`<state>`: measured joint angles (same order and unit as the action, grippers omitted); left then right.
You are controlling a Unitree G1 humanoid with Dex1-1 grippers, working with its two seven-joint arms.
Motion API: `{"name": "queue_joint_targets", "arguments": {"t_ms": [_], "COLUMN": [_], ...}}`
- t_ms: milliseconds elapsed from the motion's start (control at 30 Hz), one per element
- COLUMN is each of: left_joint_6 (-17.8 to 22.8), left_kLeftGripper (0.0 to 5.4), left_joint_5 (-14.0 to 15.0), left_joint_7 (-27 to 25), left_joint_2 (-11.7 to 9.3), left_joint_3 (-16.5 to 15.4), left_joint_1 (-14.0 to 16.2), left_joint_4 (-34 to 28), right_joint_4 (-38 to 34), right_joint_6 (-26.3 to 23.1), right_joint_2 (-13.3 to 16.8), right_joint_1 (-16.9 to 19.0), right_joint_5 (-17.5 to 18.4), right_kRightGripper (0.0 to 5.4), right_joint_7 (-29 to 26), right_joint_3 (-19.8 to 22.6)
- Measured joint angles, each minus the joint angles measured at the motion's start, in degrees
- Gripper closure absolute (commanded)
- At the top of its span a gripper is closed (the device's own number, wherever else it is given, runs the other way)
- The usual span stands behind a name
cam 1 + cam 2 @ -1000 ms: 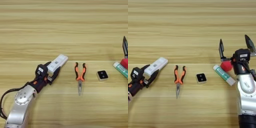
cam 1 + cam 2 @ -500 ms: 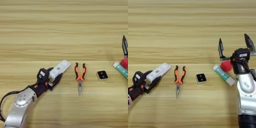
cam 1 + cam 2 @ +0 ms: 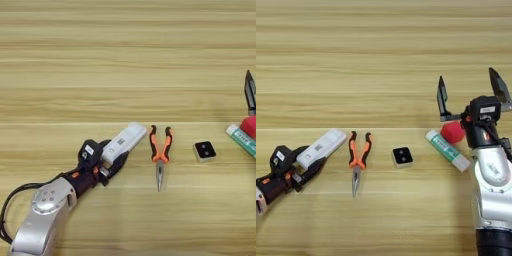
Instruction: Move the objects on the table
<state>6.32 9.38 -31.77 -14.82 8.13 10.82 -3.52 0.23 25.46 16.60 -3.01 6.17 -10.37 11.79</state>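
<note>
- The right eye view shows the whole right hand (image 3: 470,92): two black fingers (image 3: 442,96) pointing up the bench (image 3: 381,45), spread wide apart and empty. The left eye view catches only one finger tip at its right edge.
- That view also shows the full silver right forearm rising from the lower right corner, with a red ball (image 3: 453,132) and a white-and-green tube (image 3: 448,149) lying just beside the wrist. The left eye view cuts both off at its edge.
- The left eye view shows more of the left arm: a silver forearm coming up from the lower left corner, angled toward the centre, low over the wood.
- The left hand (image 3: 112,160) is clamped on the near end of the bar (image 3: 124,143), whose far end points up and right, close to the pliers' (image 3: 160,150) handles without touching.
- The pliers lie flat near the middle, orange handles away from the robot, nose toward it.
- The block (image 3: 205,151) sits right of the pliers, apart from them, between pliers and tube.
</note>
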Motion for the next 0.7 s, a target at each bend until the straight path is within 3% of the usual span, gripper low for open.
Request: {"name": "queue_joint_targets", "arguments": {"t_ms": [267, 533, 700], "left_joint_6": [-0.98, -14.90, -21.00], "left_kLeftGripper": [1.18, 0.37, 0.01], "left_joint_5": [-0.03, -4.08, -5.06], "left_joint_7": [-0.35, 4.95, 7.88], "left_joint_2": [0.04, 0.94, 2.40], "left_joint_3": [0.07, -1.32, -1.91], "left_joint_1": [0.20, -1.19, -2.08], "left_joint_4": [0.14, 0.63, 2.01], "right_joint_4": [0.22, 0.19, -0.59], "right_joint_6": [-0.64, -3.81, -7.76], "right_joint_2": [-0.97, -1.50, -2.27], "right_joint_1": [0.00, 0.12, 0.31], "right_joint_5": [1.17, 1.99, 2.24], "right_kRightGripper": [0.00, 0.00, 0.00], "right_joint_7": [-0.23, 0.38, 1.59], "right_joint_3": [-0.09, -0.05, -0.04]}}
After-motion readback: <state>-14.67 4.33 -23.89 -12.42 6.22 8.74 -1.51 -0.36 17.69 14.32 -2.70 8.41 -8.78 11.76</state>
